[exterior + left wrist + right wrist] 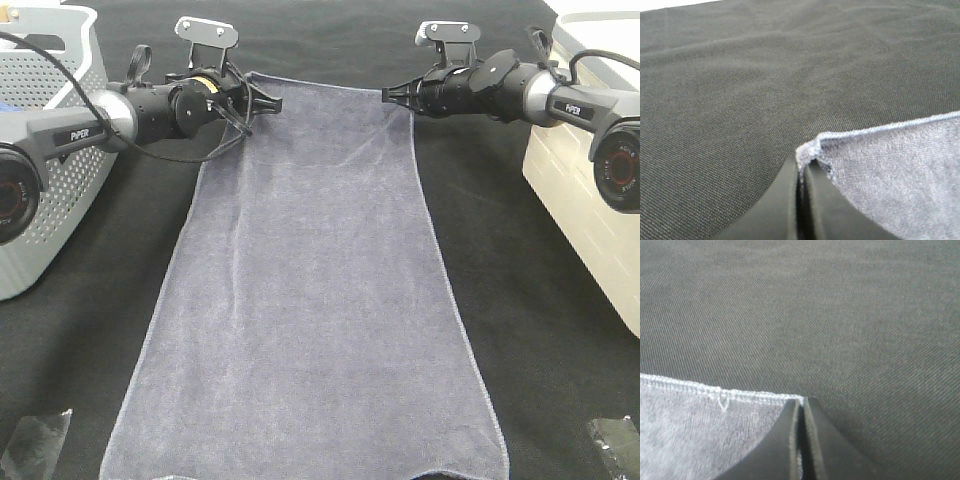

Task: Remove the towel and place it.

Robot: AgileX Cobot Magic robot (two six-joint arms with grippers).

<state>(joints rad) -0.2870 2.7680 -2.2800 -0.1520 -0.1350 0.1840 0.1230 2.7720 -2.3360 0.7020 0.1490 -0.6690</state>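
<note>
The towel [310, 290] lies spread flat on the dark table [540, 330] between two baskets. The left gripper [268, 101] and right gripper [390, 93] each pinch a far corner.

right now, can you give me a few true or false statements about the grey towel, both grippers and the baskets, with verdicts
1. The slate-grey terry towel lies spread flat on the black cloth table. True.
2. The left gripper is open above the towel. False: it is shut on a towel corner.
3. The right gripper pinches the other far corner. True.
4. The towel hangs inside the perforated grey basket. False: it lies on the table beside the basket.
5. A cream basket stands on the right. True.
</note>
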